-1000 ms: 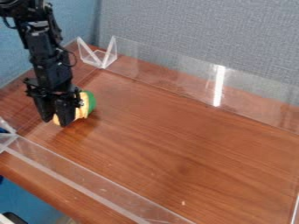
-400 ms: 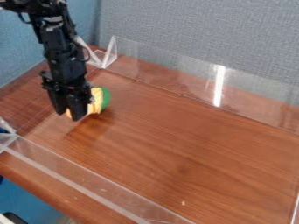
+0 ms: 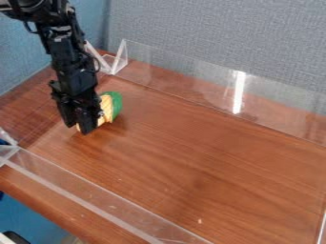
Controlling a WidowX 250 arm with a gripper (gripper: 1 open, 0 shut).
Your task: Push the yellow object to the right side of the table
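The yellow object (image 3: 110, 108), a small rounded yellow-orange toy with a green end, lies on the table (image 3: 204, 152) near its far left side. My gripper (image 3: 79, 122) points straight down and stands against the toy's left side, its black fingers (image 3: 71, 116) covering part of it. The dark fingers blur together, so the gap between them does not show. I cannot tell whether the toy is held or only touched.
Low clear acrylic walls (image 3: 192, 69) ring the wood-grain tabletop. A clear triangular stand (image 3: 112, 59) sits at the back left corner behind the arm. Bare wood stretches to the right and toward the front.
The gripper has moved a little to the right and away from the front edge, and the yellow object has shifted the same way beside it.
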